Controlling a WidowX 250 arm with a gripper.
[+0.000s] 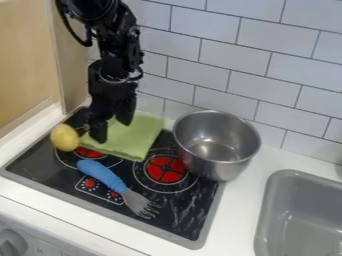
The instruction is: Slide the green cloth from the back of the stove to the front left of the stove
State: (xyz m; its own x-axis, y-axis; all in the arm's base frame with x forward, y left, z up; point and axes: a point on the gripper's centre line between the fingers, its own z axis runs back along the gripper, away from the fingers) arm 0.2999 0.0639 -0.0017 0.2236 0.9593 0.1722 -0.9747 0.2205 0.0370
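Camera view shows the gripper [112, 125], fingers apart, over the unlifted green cloth [133, 139]. From the cloth, we see the metal pot [208, 168] at three o'clock, the fork [105, 175] near six.

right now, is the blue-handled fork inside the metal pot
No, the blue-handled fork lies flat on the black stovetop, outside the metal pot.

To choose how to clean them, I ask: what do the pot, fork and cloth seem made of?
Pot: smooth metal, probably steel, by its grey shine. Fork: grey metal by its dull sheen; its handle matte blue, rubber or plastic by its ridges. Cloth: matte fabric, perhaps felt, having no gloss.
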